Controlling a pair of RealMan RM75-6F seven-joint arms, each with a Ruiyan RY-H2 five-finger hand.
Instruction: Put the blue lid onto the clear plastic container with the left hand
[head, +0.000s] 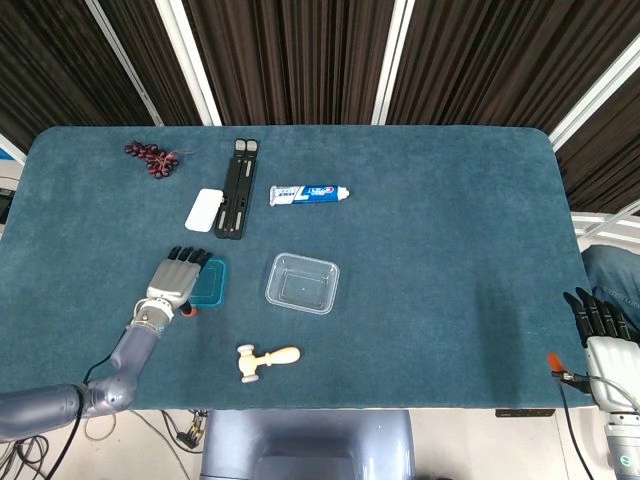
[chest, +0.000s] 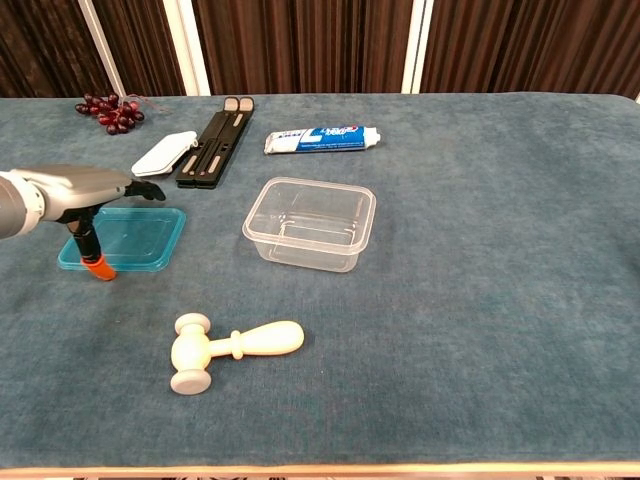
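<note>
The left hand (head: 177, 278) is stretched flat, palm down, over the near-left half of the blue lid (chest: 135, 235), fingers (chest: 145, 189) pointing away across the table (head: 450, 220) and gripping nothing; its orange-tipped thumb (chest: 98, 268) points down at the lid's near-left edge. Whether the palm touches the lid I cannot tell. The lid lies flat on the table, its right portion showing past the fingers. Just to the right, apart from it, stands the clear plastic container (chest: 310, 222), upright and with nothing in it, with bare cloth between the two. Nearer the front edge lies a small wooden mallet (chest: 228, 347). Beyond the lid are a white case (head: 204, 210) beside a black folding stand (head: 236, 187), then a toothpaste tube (head: 309, 193), and a bunch of dark grapes (head: 151, 157) at the far left. The right hand (head: 602, 335) sits off the table's right edge, fingers straight and apart, holding nothing.
</note>
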